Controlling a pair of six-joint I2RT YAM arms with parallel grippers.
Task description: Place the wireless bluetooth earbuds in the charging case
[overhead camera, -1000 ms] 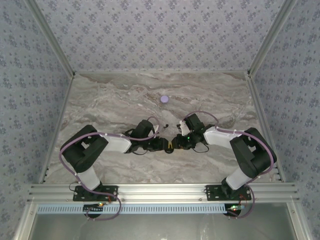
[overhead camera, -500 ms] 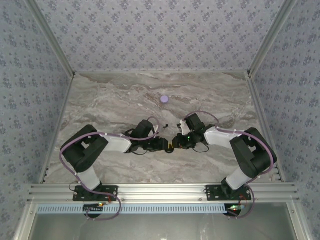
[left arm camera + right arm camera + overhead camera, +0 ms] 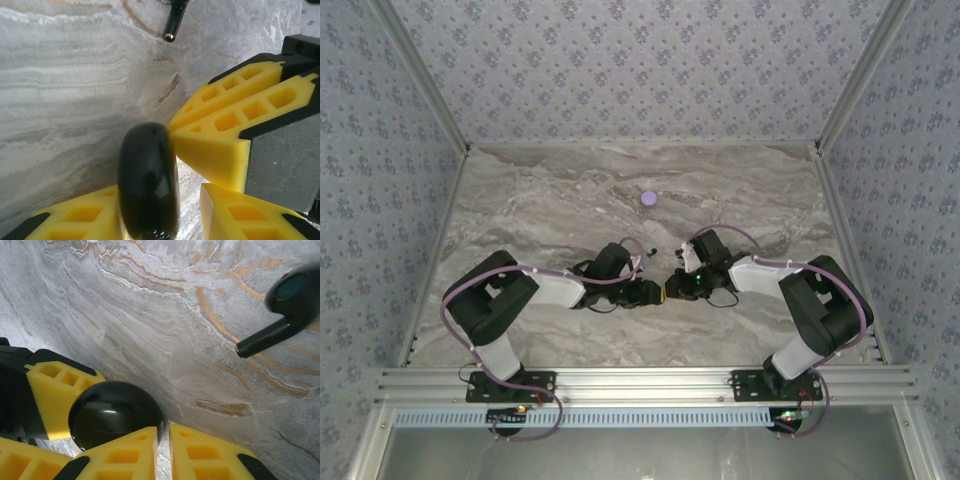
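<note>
- Left tool (image 3: 160, 200) closing on upright black charging case (image 3: 149, 180)
- Right tool (image 3: 164, 432) fingers together, tips against the case
- Black earbud (image 3: 287, 292) lies on counter (image 3: 150, 315), near the middle

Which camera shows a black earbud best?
The right wrist view: the earbud lies close up, head and stem both clear. The left wrist view catches a black stem at its top edge; the top view gives a dark speck.

I see the case (image 3: 112, 412) near the middle of the table (image 3: 540, 210), with 1 earbud (image 3: 290, 295) just behind it and 1 disc (image 3: 649, 198) well behind.
</note>
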